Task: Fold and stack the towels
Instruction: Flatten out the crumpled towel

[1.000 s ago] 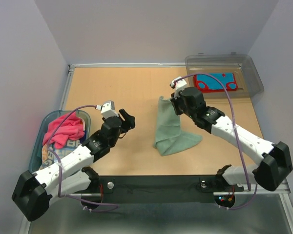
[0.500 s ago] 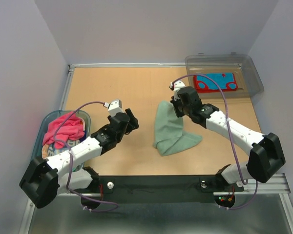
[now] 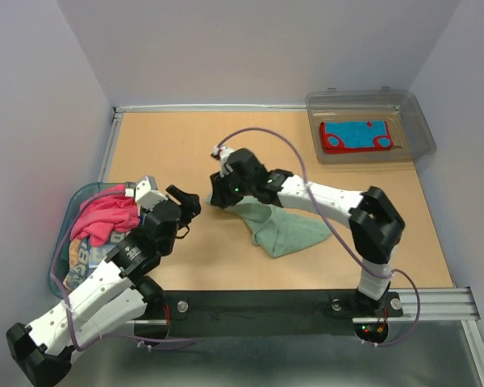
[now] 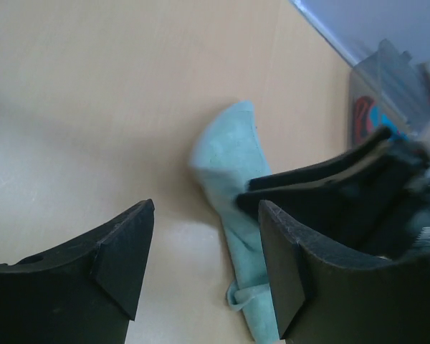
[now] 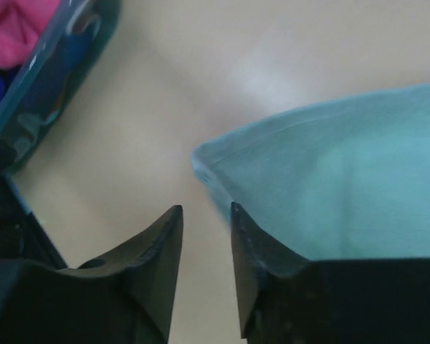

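Early stage: one towel out on the tabletop, no stack started.

The teal towel (image 3: pixel 289 230) lies rumpled mid-tabletop (image 3: pixel 177 145), loosely doubled and not a neat fold. The right gripper (image 5: pixel 205 211) sits at its left corner, fingers narrow with a slit of bare board between the tips; I cannot tell whether cloth is pinched deeper in. Just beside it is the left gripper (image 4: pixel 204 215), fingers wide and holding nothing. A pink towel (image 3: pixel 105 218) and a lettered towel (image 3: pixel 82 260) are heaped unfolded in the blue-rimmed tub (image 3: pixel 60 246). The clear bin (image 3: pixel 411 121) holds a flat blue, red-edged piece (image 3: pixel 355 135), possibly a folded towel. I judge most of the folding is left. The board is tan with a metal rail, and plain pale walls (image 3: pixel 250 48) close it in on three sides.
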You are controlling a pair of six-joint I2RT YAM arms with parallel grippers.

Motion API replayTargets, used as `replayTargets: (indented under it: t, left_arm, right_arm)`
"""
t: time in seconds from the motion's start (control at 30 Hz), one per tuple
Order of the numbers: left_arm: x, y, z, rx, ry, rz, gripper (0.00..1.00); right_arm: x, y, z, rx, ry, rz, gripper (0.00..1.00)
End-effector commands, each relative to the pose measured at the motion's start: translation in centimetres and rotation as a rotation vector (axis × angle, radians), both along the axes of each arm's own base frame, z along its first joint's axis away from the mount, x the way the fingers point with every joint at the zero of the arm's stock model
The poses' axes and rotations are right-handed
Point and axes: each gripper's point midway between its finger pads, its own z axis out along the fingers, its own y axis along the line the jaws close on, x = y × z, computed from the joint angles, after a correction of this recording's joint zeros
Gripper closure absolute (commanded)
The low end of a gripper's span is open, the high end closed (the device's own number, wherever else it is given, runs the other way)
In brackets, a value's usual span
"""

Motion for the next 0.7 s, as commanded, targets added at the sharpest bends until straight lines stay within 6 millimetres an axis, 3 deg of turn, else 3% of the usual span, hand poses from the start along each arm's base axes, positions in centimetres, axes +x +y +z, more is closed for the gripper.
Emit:
replayTargets:
  t: [0.0,0.13,0.2,0.27,0.4,0.5,0.67]
  left_arm:
    - [-1.7,1.6,-3.3,-0.03,0.075,0.055,0.3]
    - [-2.3,1.3,-4.6,-0.064,0.091,0.037,0.3]
    - [-2.1,0.6,-5.0,-0.055,0.103,0.01,0.29]
    - [-1.5,-0.1,-5.6,-0.022,0.129,-0.008,0.29]
    - [-0.3,-1.6,-6.9,0.031,0.172,-0.034,0.29]
    - [0.5,-2.4,-8.5,0.059,0.214,-0.03,0.29]
    - [1.1,-2.0,-12.0,0.132,0.317,0.004,0.3]
  right_arm:
    - [-4.1,5.4,0.4,0.085,0.08,0.178,0.55]
    - [-3.4,3.9,1.2,0.023,-0.01,0.166,0.33]
    - [-1.4,1.4,1.5,-0.068,-0.11,0.081,0.29]
    - [1.4,-1.3,1.6,-0.125,-0.16,-0.002,0.28]
    - [4.9,-5.3,0.6,-0.203,-0.204,-0.052,0.28]
    - [6.9,-6.8,-0.9,-0.26,-0.23,-0.02,0.29]
    - [9.5,-6.9,-2.9,-0.307,-0.248,0.022,0.3]
